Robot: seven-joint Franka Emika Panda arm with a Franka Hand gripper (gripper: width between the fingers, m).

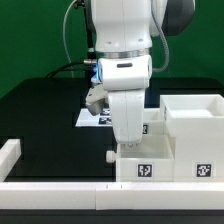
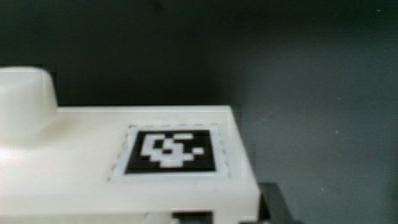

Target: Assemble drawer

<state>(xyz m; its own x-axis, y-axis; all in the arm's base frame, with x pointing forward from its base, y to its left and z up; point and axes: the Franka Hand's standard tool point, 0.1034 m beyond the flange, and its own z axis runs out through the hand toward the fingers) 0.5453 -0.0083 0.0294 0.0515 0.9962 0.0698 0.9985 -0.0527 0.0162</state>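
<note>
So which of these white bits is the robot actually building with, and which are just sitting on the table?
Part of the job:
- the drawer tray with its round knob
- the larger drawer housing right beside it

Just lying about:
- the marker board further back
- the low white rails edging the black table

Bright, even overhead light — wrist view soft, blurred.

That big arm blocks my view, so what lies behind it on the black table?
A flat white marker board with printed tags peeks out behind the arm. The arm covers its other end.
</note>
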